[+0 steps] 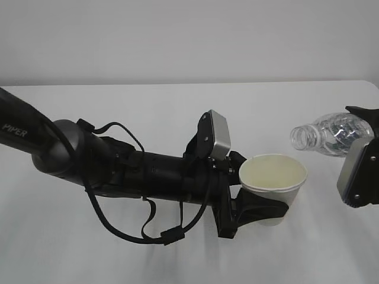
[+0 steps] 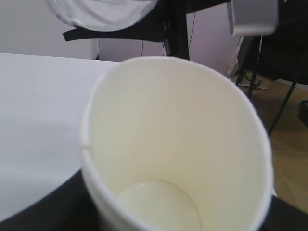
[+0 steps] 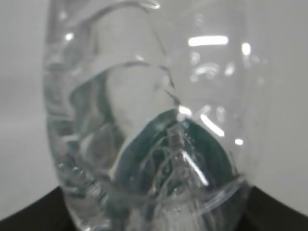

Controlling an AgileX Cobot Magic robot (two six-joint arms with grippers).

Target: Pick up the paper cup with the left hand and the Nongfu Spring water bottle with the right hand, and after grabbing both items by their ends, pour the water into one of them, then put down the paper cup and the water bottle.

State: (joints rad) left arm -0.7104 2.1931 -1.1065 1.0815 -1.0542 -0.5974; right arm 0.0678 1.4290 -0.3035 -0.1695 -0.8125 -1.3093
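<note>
My left gripper is shut on the lower half of the white paper cup. The cup stands upright above the table, mouth up. In the left wrist view the cup's cream inside fills the frame, with dark fingers at the bottom corners. Whether water lies in the cup I cannot tell. My right gripper at the right edge is shut on the base end of the clear Nongfu Spring water bottle. The bottle lies nearly level, its open mouth facing left, above and right of the cup's rim and apart from it. The bottle fills the right wrist view, a dark green label showing through it.
A white table runs back to a plain pale wall. The left arm with its looping cables stretches low across the table's left and middle. Beyond the table's far edge, the left wrist view shows black stand legs on a wooden floor.
</note>
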